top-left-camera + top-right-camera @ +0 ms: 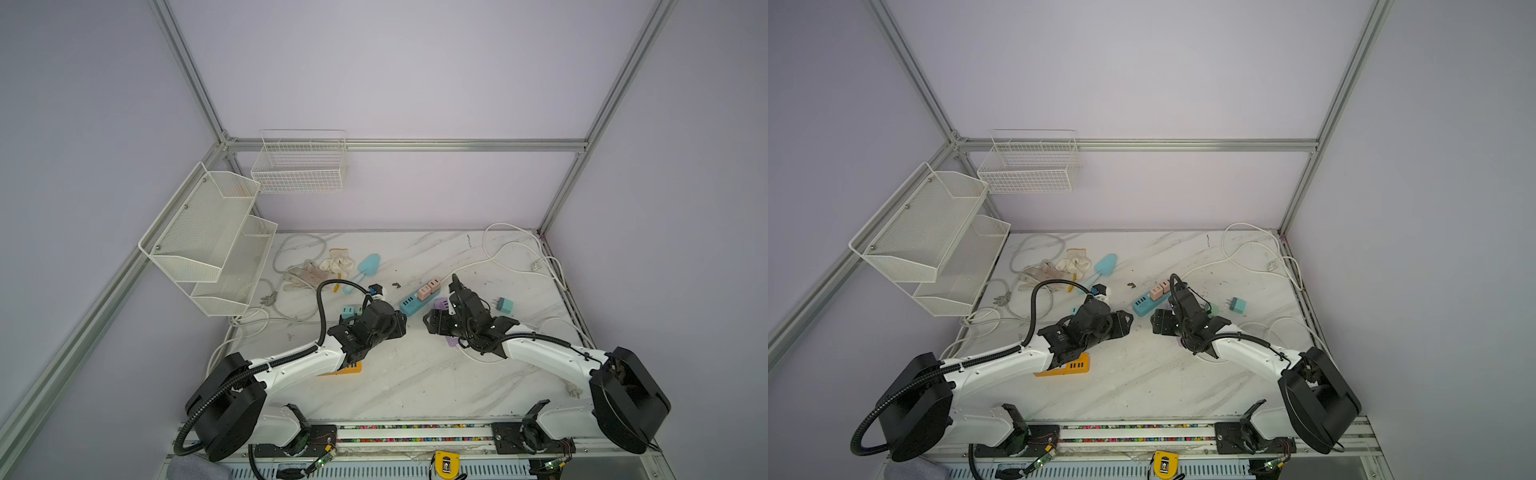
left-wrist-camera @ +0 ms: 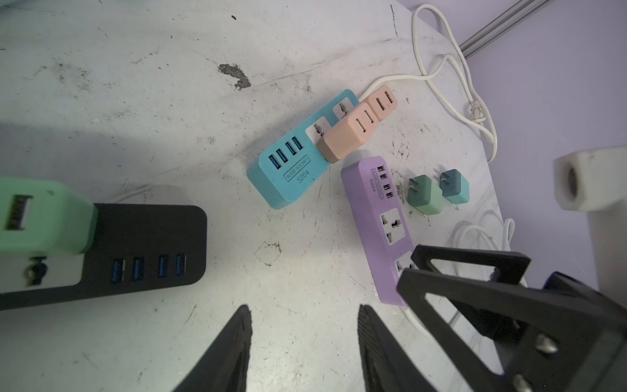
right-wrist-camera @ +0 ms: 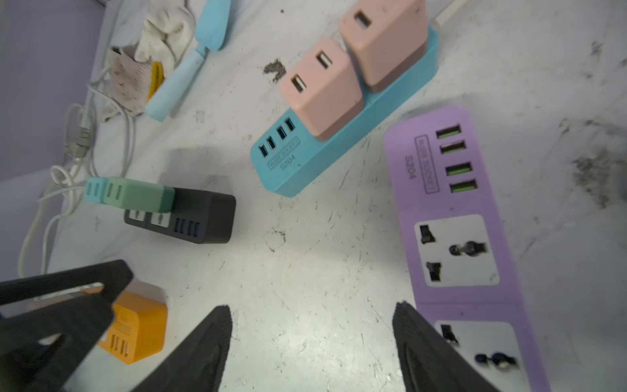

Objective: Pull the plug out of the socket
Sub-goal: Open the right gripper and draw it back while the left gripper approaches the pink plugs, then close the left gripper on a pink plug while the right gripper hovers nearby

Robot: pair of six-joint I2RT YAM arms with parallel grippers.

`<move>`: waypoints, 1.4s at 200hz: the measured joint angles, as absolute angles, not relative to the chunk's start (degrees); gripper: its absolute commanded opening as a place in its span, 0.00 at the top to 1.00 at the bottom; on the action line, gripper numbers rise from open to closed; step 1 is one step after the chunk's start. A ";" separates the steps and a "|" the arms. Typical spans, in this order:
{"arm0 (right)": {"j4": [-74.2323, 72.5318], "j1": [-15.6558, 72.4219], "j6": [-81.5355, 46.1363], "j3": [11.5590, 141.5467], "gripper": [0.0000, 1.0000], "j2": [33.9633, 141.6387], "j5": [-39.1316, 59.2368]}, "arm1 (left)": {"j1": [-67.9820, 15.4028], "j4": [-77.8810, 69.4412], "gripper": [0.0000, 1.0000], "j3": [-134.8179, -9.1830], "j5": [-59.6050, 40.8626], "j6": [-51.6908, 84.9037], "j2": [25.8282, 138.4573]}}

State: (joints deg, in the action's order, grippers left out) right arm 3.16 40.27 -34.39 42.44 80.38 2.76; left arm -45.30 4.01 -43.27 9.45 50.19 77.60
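Left fingers (image 2: 234, 346) part open, right fingers (image 3: 207, 339) wide open — both empty, above the table (image 3: 305, 271). Two pink plugs (image 3: 322, 88) sit in the blue power strip (image 3: 305, 169), just ahead of them.

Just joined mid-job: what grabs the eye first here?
Two pink plugs sit in the blue power strip at mid-table, with the purple strip beside it, sockets empty. A black strip carrying green plugs lies to the left. The left pincer and right pincer hang open over bare tabletop between them.
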 measured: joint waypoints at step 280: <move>5.82 34.72 -37.39 35.05 0.04 70.65 -7.31 | -38.28 3.66 0.41 -57.52 3.31 38.59 97.60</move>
